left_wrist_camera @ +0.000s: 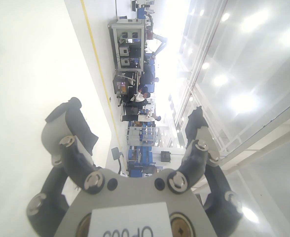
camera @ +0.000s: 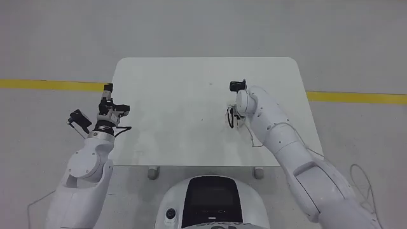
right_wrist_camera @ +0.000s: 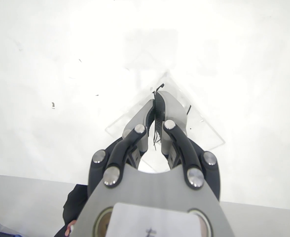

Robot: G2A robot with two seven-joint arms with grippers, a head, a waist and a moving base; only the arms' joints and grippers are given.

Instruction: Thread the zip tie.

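Note:
My right gripper (right_wrist_camera: 155,99) is shut on a thin black zip tie (right_wrist_camera: 155,134), pinched between the two pads with its head poking out past the tips and its tail hanging back between the fingers. It hangs over a clear plastic tray (right_wrist_camera: 209,134) on the white table. From above, the right gripper (camera: 232,116) is at the table's middle right, its own black cable showing as a small loop beside it. My left gripper (left_wrist_camera: 135,109) is open and empty, held beyond the table's left edge (camera: 109,105), pointing away toward the room.
The white table (camera: 191,108) carries a few small black specks (right_wrist_camera: 53,105). Yellow floor lines run behind it. Workbenches and people stand far off in the room, seen past the left gripper.

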